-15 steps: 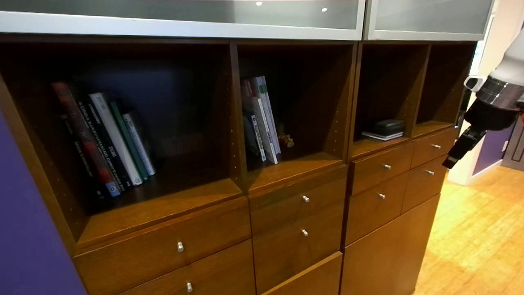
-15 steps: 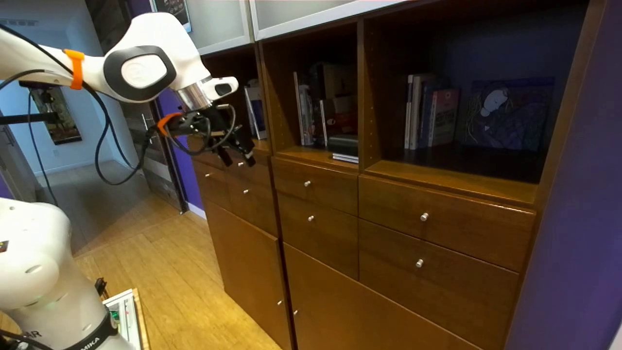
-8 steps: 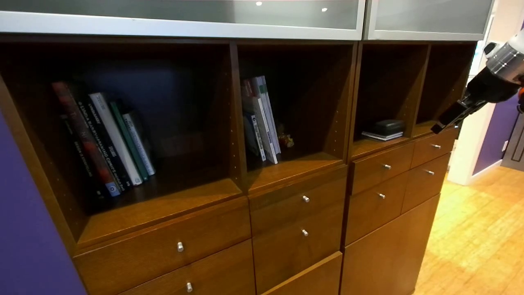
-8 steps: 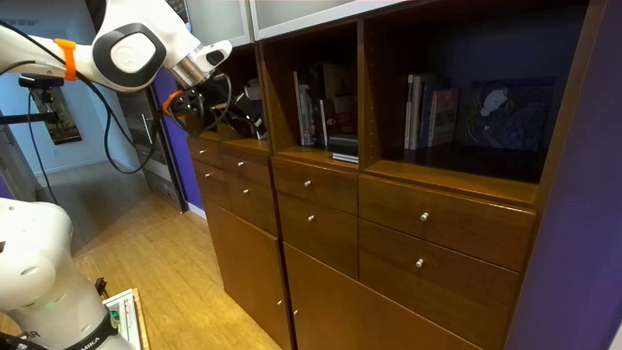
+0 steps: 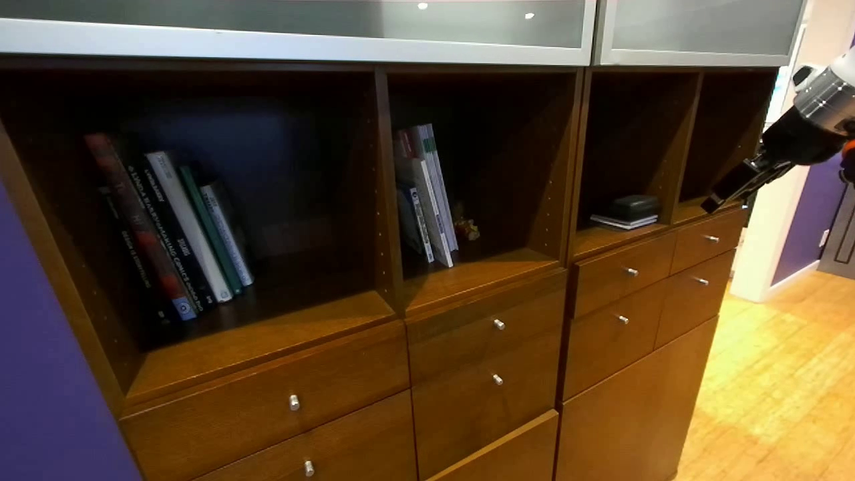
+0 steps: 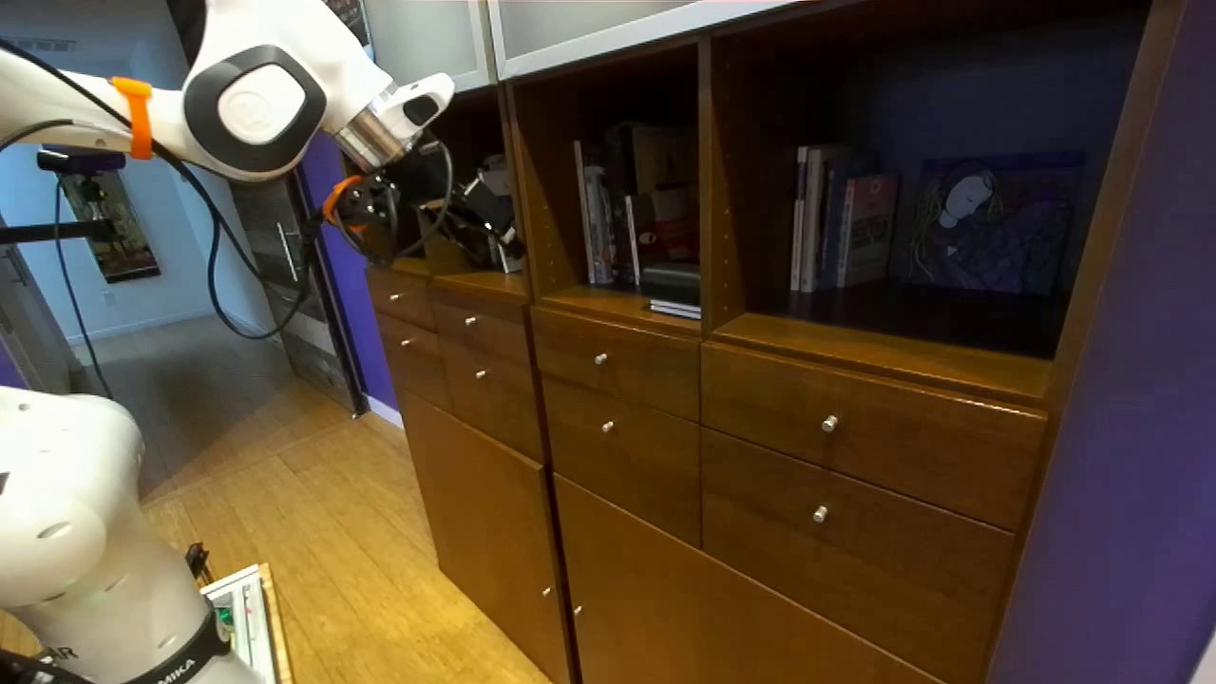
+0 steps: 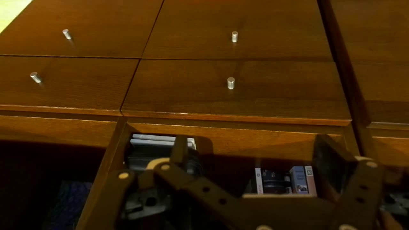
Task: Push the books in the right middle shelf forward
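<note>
The right middle shelf compartment holds upright books, which show in an exterior view (image 6: 598, 228) and, upside down, in the wrist view (image 7: 299, 180). A slim white book (image 7: 258, 181) stands beside them there. A black case (image 6: 671, 282) lies on thin pale books (image 6: 675, 309) by the divider; both also show in an exterior view (image 5: 634, 207). My gripper (image 7: 250, 143) is open, its two fingers wide apart in front of this compartment with nothing between them. In both exterior views the gripper (image 5: 715, 200) (image 6: 499, 247) hangs outside the shelf, apart from the books. The gripper's linkage hides part of the case.
Wooden dividers (image 6: 711, 190) bound the compartment, and a shelf lip (image 7: 255, 135) runs along its front. Knobbed drawers (image 6: 608, 380) lie below. Neighbouring compartments hold books (image 5: 427, 194) (image 6: 845, 218) and a picture (image 6: 997, 223). Frosted cabinet doors (image 5: 701, 30) are above.
The arm has risen and tilted its gripper up to shelf height over the last second. In the last half second the gripper moved only slightly. The books have not moved.
</note>
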